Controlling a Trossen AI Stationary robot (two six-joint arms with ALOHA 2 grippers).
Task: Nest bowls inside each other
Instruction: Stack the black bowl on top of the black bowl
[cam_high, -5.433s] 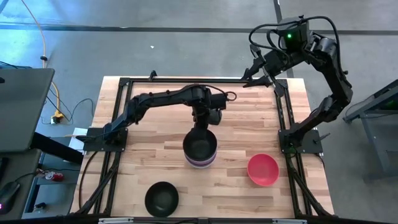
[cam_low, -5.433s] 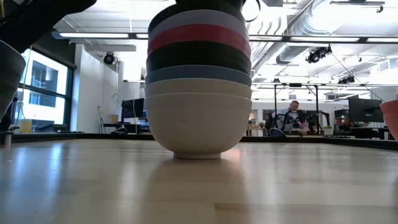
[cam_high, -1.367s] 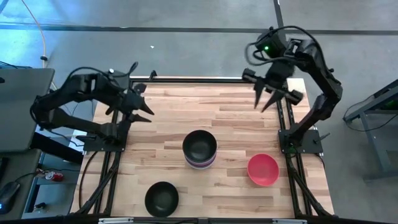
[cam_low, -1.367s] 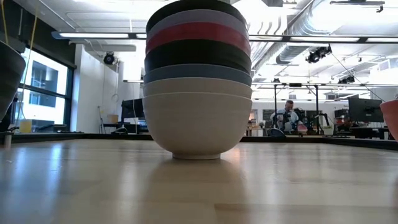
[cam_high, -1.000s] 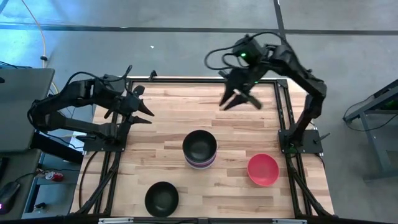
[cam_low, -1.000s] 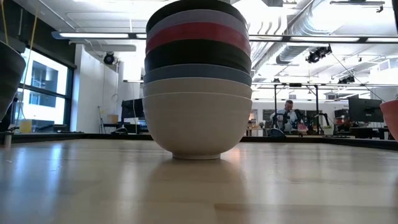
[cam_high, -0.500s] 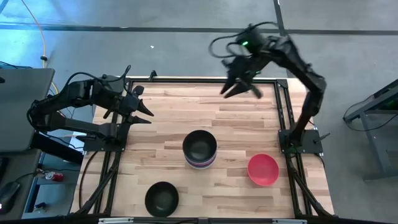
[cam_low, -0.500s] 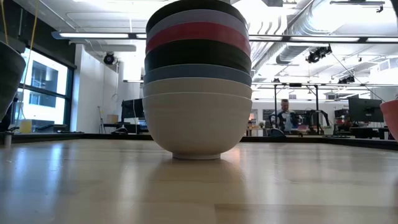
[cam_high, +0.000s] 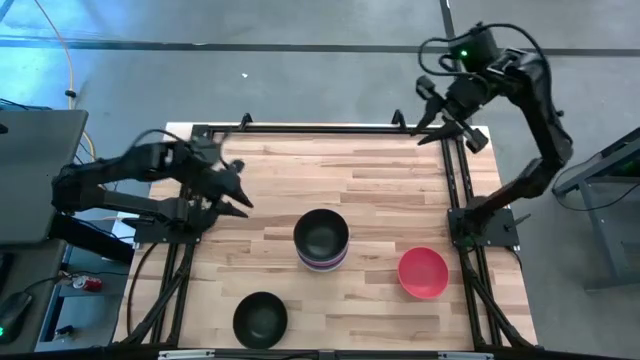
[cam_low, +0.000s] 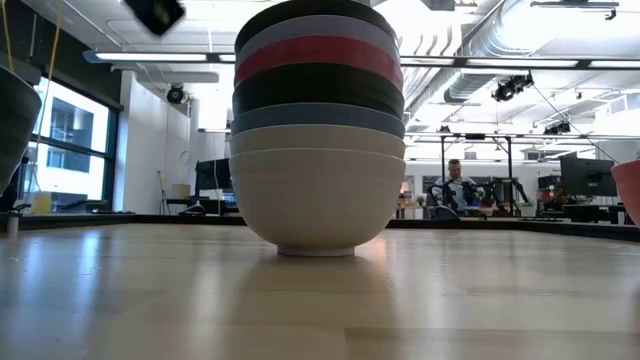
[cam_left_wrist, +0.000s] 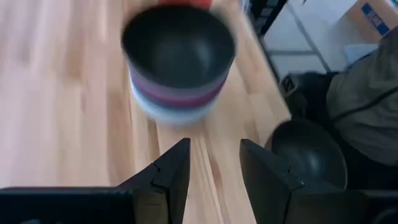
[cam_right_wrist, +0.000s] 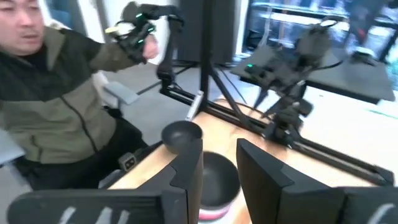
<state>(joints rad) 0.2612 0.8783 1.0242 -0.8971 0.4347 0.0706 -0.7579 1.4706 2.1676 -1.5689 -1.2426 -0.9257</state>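
Jaws parted a little and holding nothing: that is the left gripper (cam_high: 238, 197), hanging over the left part of the tabletop (cam_high: 390, 190), its tips pointing right toward the nested stack (cam_high: 321, 240). In the left wrist view the stack sits straight ahead of those fingers, a black bowl topmost, and the loose black bowl (cam_high: 260, 320) lies off to one side near the tabletop's near edge. That loose bowl is nearer to the left arm than to the right, down and slightly right of its jaws, so I judge it the natural pick for this arm. The stack stands mid-tabletop, upright; the low view shows white at the bottom, then bluish, black, red, lavender and black. Right of the stack, apart from it, the magenta bowl (cam_high: 423, 272) rests open side up, closer to the right arm's base. The right gripper (cam_high: 447, 121) hangs high over the far right corner, jaws narrowly parted and empty, well apart from every bowl.
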